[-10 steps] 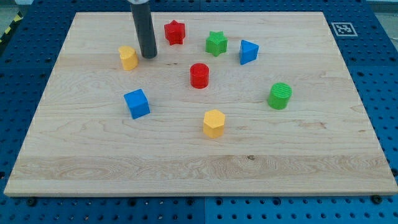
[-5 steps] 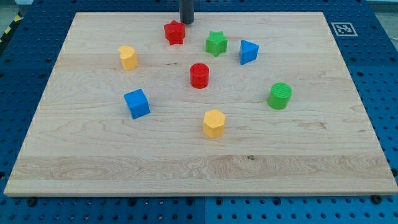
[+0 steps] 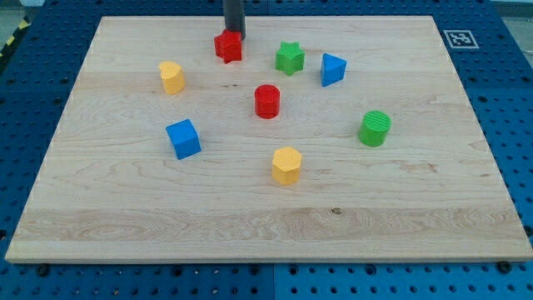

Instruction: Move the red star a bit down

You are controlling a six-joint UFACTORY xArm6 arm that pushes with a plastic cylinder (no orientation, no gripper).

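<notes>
The red star (image 3: 228,47) lies on the wooden board (image 3: 266,208) near the view's top, left of centre. My tip (image 3: 232,33) is at the star's top edge, touching or almost touching it from above in the view. The dark rod rises from there out of the view's top. A red cylinder (image 3: 266,101) stands below and to the right of the star.
A green star (image 3: 289,58) and a blue triangular block (image 3: 332,69) lie right of the red star. A yellow block (image 3: 171,77) lies at left, a blue cube (image 3: 183,138) below it, a yellow hexagonal block (image 3: 286,165) at centre, a green cylinder (image 3: 375,128) at right.
My tip swung from beside the yellow block up near the board's top edge, then came to the red star's top edge. The star has shifted slightly left and down.
</notes>
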